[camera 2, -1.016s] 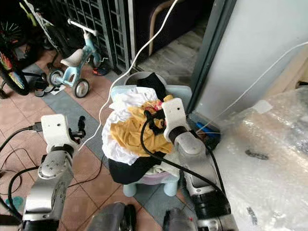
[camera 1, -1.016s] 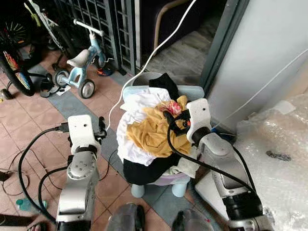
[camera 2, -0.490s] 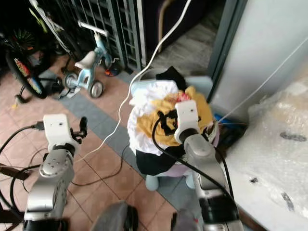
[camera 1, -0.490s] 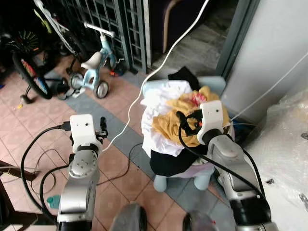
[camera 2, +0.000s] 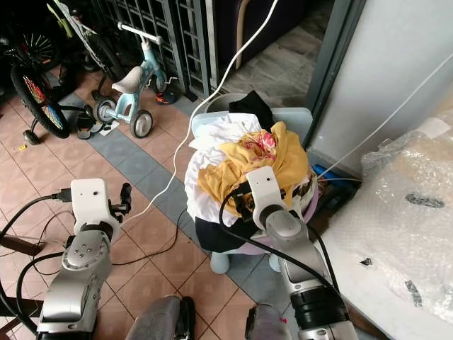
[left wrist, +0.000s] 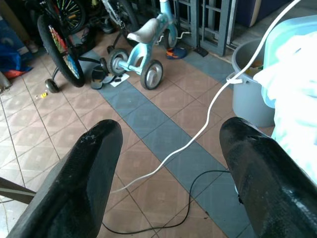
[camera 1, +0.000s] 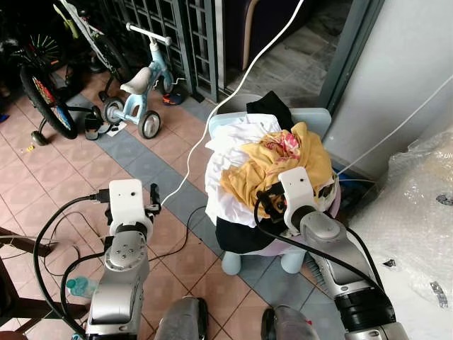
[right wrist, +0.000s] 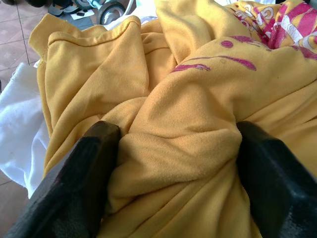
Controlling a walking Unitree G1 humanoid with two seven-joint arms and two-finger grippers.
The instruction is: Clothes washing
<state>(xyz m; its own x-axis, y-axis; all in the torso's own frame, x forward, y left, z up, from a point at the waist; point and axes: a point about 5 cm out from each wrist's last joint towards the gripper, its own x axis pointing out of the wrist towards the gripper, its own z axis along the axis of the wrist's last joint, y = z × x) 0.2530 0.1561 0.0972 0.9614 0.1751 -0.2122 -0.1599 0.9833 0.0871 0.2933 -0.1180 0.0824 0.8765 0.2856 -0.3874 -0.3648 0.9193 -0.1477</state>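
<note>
Open around a fold of the yellow garment (right wrist: 183,124), the right gripper (right wrist: 173,163) has both fingers pressed into cloth. It lies crumpled, no clear long axis, atop white and black clothes heaped in a pale purple tub. Left gripper (left wrist: 168,163) hangs spread wide, empty, over tiled floor (left wrist: 163,99).

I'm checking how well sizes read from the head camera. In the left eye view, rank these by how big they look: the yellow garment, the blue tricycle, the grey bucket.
1. yellow garment
2. blue tricycle, farther from the camera, so its rank against the garment is unsure
3. grey bucket, mostly hidden behind the laundry pile
</note>
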